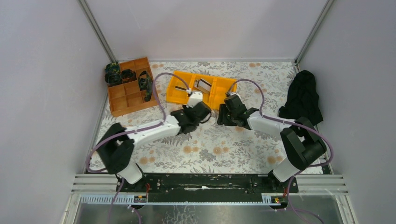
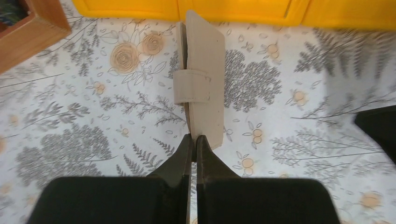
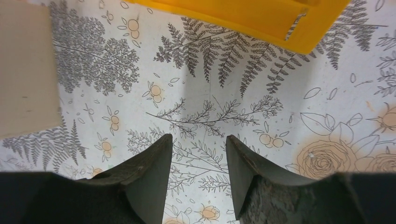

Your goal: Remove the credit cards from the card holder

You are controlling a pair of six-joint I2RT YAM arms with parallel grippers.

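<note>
The card holder (image 2: 201,79) is a tan folding wallet, closed, with its strap across the fold. It stands on edge above the floral tablecloth. My left gripper (image 2: 194,138) is shut on its near corner. In the top view the left gripper (image 1: 206,115) and the right gripper (image 1: 222,116) face each other just in front of the yellow bin. My right gripper (image 3: 199,140) is open and empty, with the holder (image 3: 23,70) off to its left. A silvery card (image 1: 203,85) lies in the bin's middle compartment and a dark one (image 1: 180,88) in its left compartment.
The yellow three-compartment bin (image 1: 225,86) sits just behind both grippers and shows in both wrist views (image 2: 243,11) (image 3: 261,18). An orange-brown divided tray (image 1: 122,100) with dark items stands at the back left. A black cloth (image 1: 303,95) lies at the right.
</note>
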